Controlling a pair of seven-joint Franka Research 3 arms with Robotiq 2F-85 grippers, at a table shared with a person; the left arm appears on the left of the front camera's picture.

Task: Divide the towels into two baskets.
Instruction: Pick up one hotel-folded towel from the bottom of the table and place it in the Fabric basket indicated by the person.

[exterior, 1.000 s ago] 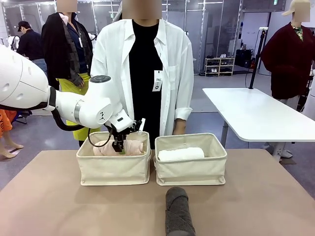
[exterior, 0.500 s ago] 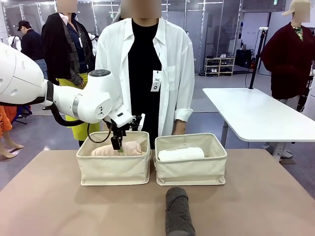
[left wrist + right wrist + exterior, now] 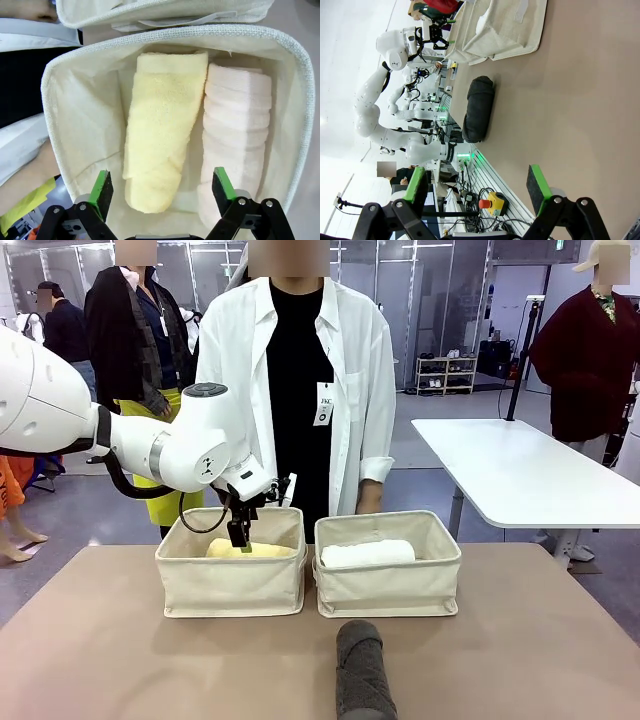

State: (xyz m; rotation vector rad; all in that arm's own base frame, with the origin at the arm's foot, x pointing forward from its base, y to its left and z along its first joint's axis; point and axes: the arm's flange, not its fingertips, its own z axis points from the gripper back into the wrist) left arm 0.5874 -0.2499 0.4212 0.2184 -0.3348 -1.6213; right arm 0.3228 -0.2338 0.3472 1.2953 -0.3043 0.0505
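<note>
My left gripper [image 3: 240, 532] hangs open just above the left basket [image 3: 232, 585]. Below its fingers in the left wrist view [image 3: 162, 186], a yellow towel [image 3: 162, 130] and a pale pink towel [image 3: 235, 140] lie side by side inside this basket [image 3: 75, 110]. From the front only the yellow towel [image 3: 250, 550] peeks over the rim. A white towel [image 3: 367, 553] lies in the right basket [image 3: 388, 588]. The dark grey towel [image 3: 362, 672] [image 3: 479, 109] rests on the table, in front of the baskets. My right gripper [image 3: 477, 186] is open and holds nothing, some way off from the grey towel.
A person in a white coat [image 3: 295, 370] stands close behind the baskets, one hand [image 3: 366, 502] near the right basket's far rim. The brown table [image 3: 520, 660] is bare on both sides of the grey towel. A white table [image 3: 520, 475] stands at the back right.
The left gripper opened and let go of the pale pink towel, which sank below the basket rim. The gripper then lifted slightly. The other towels have not moved.
</note>
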